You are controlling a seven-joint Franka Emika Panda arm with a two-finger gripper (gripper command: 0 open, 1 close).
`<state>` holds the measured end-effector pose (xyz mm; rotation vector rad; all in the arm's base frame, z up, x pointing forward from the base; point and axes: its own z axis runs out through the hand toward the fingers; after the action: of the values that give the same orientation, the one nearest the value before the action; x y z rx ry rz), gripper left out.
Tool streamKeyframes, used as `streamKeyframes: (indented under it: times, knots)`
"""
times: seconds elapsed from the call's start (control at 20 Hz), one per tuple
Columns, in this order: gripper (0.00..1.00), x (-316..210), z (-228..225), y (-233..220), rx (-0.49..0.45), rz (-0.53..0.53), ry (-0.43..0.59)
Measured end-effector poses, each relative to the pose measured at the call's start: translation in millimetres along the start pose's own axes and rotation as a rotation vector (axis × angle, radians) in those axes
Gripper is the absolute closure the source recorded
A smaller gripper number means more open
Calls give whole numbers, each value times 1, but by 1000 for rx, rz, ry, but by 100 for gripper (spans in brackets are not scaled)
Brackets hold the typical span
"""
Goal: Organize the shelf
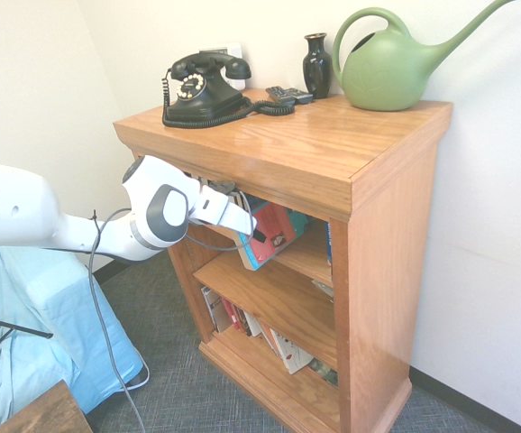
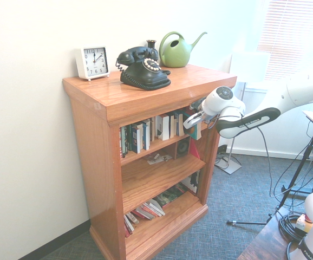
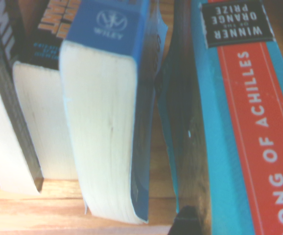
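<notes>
The shelf [image 1: 369, 171], a waist-high bookcase of warm honey-brown oak with a thick overhanging flat top, three tiers of boards and solid side panels, stands against a pale wall on grey carpet. On its top sit a black rotary telephone [image 1: 205, 88] with a coiled cord, a small dark glossy vase [image 1: 316, 65], a green plastic watering can [image 1: 396, 61] with a long spout, and a dark remote control [image 1: 289, 94] lying flat beside the telephone. The second exterior view also shows a square white alarm clock [image 2: 93, 62] standing at the far end of the top, by the wall.

The white robot arm [image 1: 80, 225] reaches level with the upper tier, and its gripper [image 1: 253, 227] is at the front edge of that tier, angled downward into the opening. Its fingers are pressed together on a teal and red paperback book [image 1: 271, 236], which is tilted, its top leaning out from the shelf opening. In the wrist view this book's spine [image 3: 259, 142] reads "Song of Achilles" on a red band over blue, and just beside it stands a thick blue-covered book marked Wiley [image 3: 107, 107], with more upright books [image 3: 29, 98] past that.

The upper tier holds a row of upright books [image 2: 145, 132]. On the middle board lie some loose papers [image 2: 159, 158], and near them a small dark box [image 2: 182, 147] stands. The lowest tier carries leaning and slumped books [image 2: 145, 210].
</notes>
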<state>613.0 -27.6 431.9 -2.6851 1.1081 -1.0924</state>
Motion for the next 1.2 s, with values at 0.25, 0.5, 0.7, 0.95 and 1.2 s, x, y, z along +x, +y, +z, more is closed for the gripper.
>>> streamKeyframes:
  times: [0.25,0.5,0.7,0.95,1.2]
  knots:
    - [0,-2,0,-1,1,2,0]
    - [0,-4,1,-2,3,-3,0]
    - [0,-17,-7,-11,51,-23,-5]
    - [0,-39,-31,0,63,-12,-1]
    - [0,-55,-54,25,65,20,-4]
